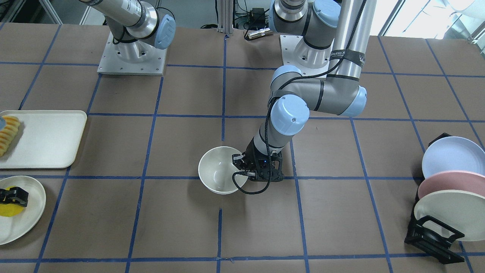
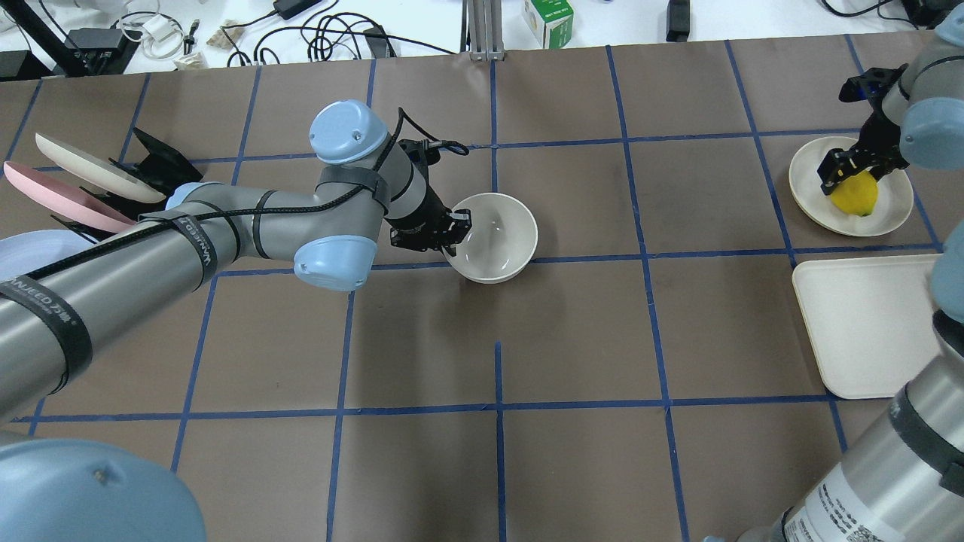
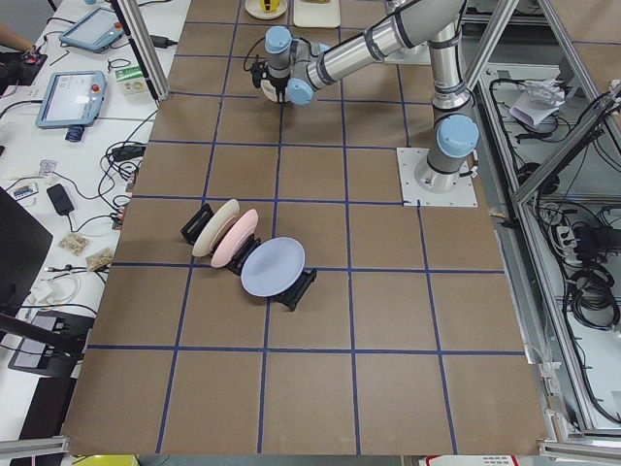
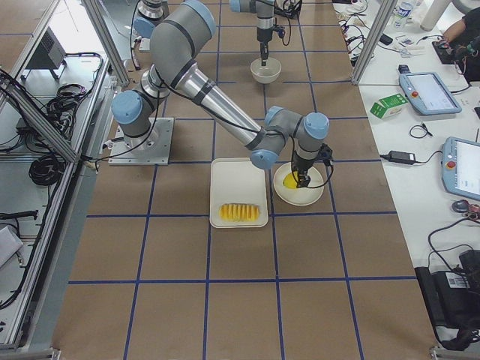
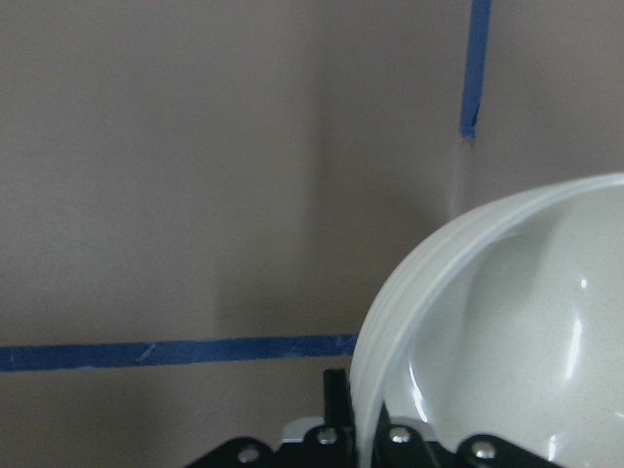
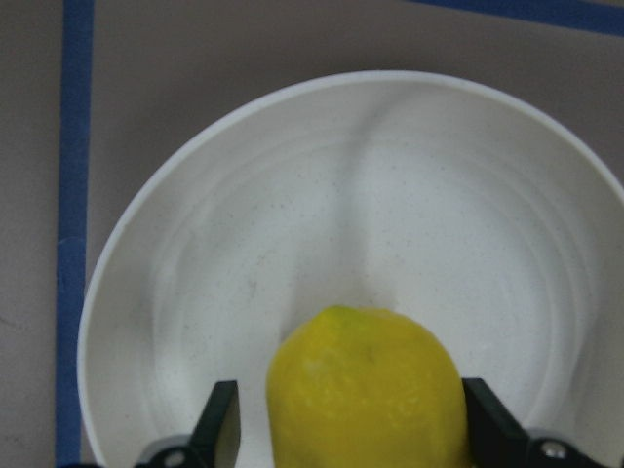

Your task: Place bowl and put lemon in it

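The deep off-white bowl (image 2: 497, 239) stands near the table's middle and also shows in the front view (image 1: 218, 172). My left gripper (image 2: 454, 229) is shut on its near rim. The left wrist view shows the rim (image 5: 390, 322) pinched between the fingers. The yellow lemon (image 2: 855, 197) lies on a shallow off-white plate (image 2: 892, 211) at the far right. My right gripper (image 2: 851, 169) is open and low over the lemon. In the right wrist view the fingers (image 6: 224, 424) straddle the lemon (image 6: 366, 390), with a small gap on one side.
An off-white tray (image 1: 49, 140) with a ridged bread roll sits beside the lemon's plate (image 1: 26, 216). A black rack of blue, pink and cream plates (image 1: 451, 178) stands on the opposite side of the table. Blue tape lines grid the brown table.
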Controlling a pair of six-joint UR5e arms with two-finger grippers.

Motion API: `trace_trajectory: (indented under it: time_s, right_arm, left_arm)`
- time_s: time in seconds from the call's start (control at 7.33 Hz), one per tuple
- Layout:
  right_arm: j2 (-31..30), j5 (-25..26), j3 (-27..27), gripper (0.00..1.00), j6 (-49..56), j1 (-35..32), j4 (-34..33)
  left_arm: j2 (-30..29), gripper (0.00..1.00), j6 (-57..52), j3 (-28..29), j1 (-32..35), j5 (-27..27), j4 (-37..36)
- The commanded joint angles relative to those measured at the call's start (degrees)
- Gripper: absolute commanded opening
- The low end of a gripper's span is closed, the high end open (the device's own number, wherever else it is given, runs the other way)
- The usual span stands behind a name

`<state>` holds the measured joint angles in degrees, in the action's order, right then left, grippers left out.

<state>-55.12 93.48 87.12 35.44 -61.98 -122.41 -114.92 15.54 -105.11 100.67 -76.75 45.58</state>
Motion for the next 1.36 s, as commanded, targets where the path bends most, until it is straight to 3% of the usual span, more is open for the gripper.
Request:
trace_trajectory:
  time_s: [0.0, 0.14, 0.27, 0.55, 0.68, 0.82, 0.95, 1.23]
  right_arm:
    - [-1.6, 0.0, -1.2, 0.00, -0.1, 0.1, 5.6]
    - [-5.2, -0.3, -1.2, 0.00, -0.8, 0.1, 10.2]
    - [-10.0, -0.5, -1.1, 0.00, -2.6, 0.0, 15.1]
    - [-18.7, -0.7, -1.0, 0.00, -7.8, -0.7, 24.8]
    - [-20.0, -1.9, -0.8, 0.00, -8.1, -1.6, 26.1]
    - [-20.2, -6.3, -1.0, 0.00, -11.0, -4.5, 26.2]
    - [-20.8, -6.5, -1.0, 0.00, -19.4, -9.9, 26.1]
    - [-21.1, -5.9, -1.9, 0.00, -37.7, -24.2, 25.2]
  left_arm:
    - [-0.7, 0.63, 0.4, 0.1, 0.0, -0.9, -0.2]
    - [-0.9, 0.93, 0.8, 0.6, 0.0, -0.9, -0.3]
    - [0.8, 1.00, 0.5, 1.4, -0.7, -3.2, 0.1]
    - [5.0, 1.00, -1.8, 6.5, -3.6, -4.4, 8.8]
    - [7.9, 1.00, -3.4, 10.9, -3.8, -6.5, 19.5]
    - [10.3, 1.00, -8.5, 15.2, -4.9, -12.0, 28.2]
    - [12.9, 1.00, -13.3, 17.4, -6.7, -12.8, 36.3]
    - [17.4, 1.00, -19.1, 17.5, -9.6, -13.2, 41.8]
